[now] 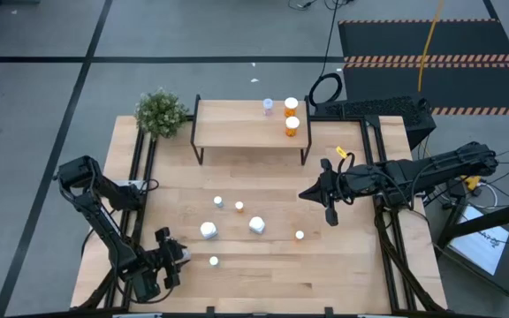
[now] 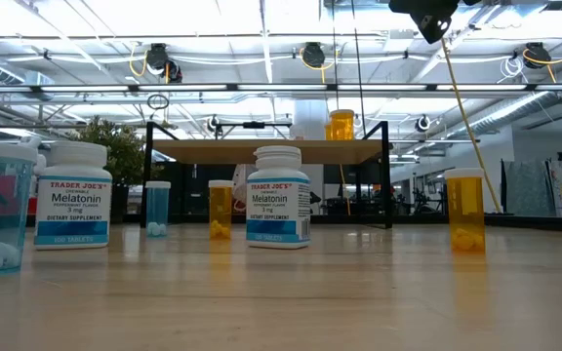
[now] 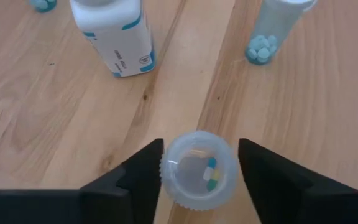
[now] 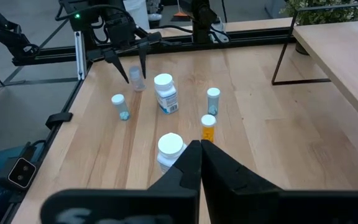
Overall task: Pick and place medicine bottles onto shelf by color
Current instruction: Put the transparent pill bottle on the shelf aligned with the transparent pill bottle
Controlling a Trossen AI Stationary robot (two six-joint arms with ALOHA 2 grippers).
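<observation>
The left pincer (image 3: 197, 171) is straddling a clear white-capped bottle (image 3: 199, 176) at the table's (image 1: 352, 265) seven o'clock, fingers just beside it, not yet gripping. The right pincer (image 4: 197, 163) is hanging clenched, empty.

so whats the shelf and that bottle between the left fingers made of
The shelf: pale wood board, matte, grain showing, on thin black legs that look like metal. The bottle between the left gripper fingers: see-through plastic by the look, pills visible through it.
</observation>
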